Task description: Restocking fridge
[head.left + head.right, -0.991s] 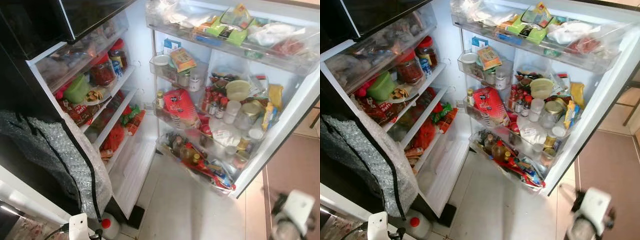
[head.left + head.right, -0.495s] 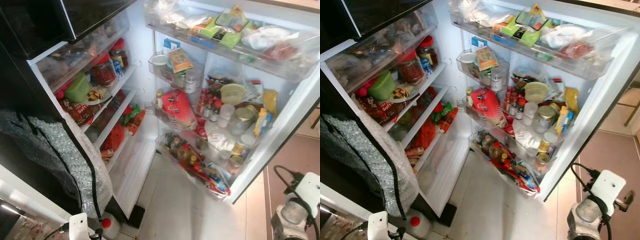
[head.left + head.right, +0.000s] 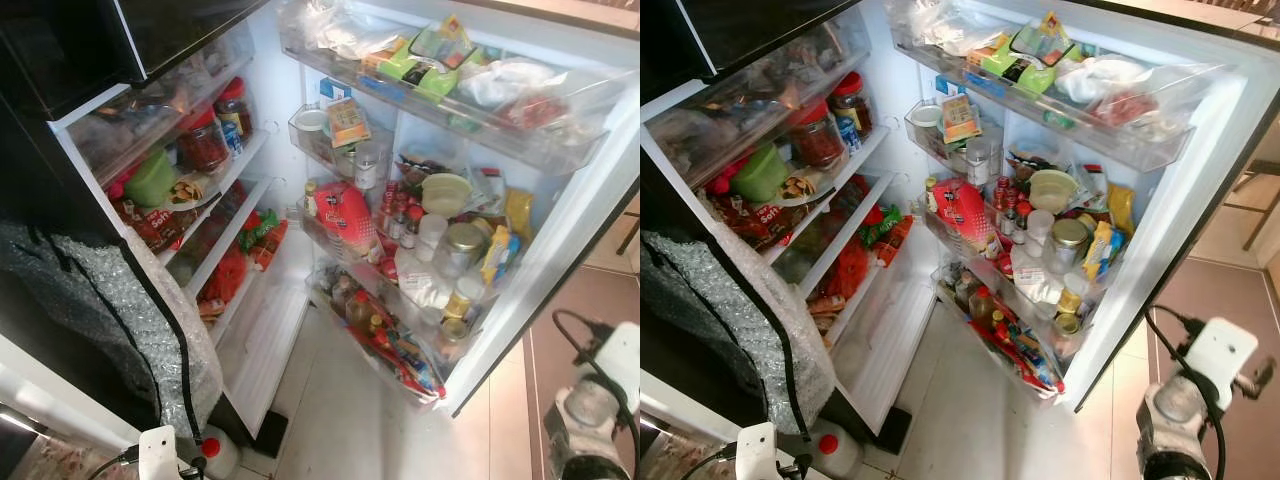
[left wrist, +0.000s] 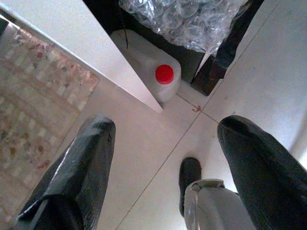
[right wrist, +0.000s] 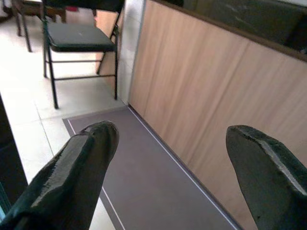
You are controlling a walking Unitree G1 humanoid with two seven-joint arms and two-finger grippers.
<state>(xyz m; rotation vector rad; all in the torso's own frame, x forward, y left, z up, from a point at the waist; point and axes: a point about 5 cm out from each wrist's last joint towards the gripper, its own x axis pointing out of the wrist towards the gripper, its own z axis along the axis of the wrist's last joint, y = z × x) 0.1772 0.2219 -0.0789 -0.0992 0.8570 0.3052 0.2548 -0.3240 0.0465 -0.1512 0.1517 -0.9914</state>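
Across the upper half of the head views stands the fridge (image 3: pixel 283 225), wide open, shelves on the left of the frame, door (image 3: pixel 1200 190) swung out to the right with its bins crammed. Looks like the right arm pushing the door shut, nothing in hand. Best done by going on swinging the door closed; the white jug with the red cap (image 4: pixel 158 79) stays on the floor at the lower left, just beside the fridge base and under the hanging bubble wrap (image 3: pixel 130 310). Little spare space in the door bins, more bare shelf low on the left, below the red bags (image 3: pixel 232 272).

Left gripper (image 4: pixel 168 158) hangs low over the floor tiles, jaws spread wide with nothing between them; jug ahead of the jaws and well apart from them, toward the upper middle of that wrist frame. Can stay idle, no need to go to the jug.

Right gripper (image 5: pixel 182 172) at the lower right, jaws likewise apart and bare, pointed at a brown mat (image 5: pixel 158 182), a wooden panel (image 5: pixel 201 81) and a chair (image 5: pixel 79 38), away from the fridge.
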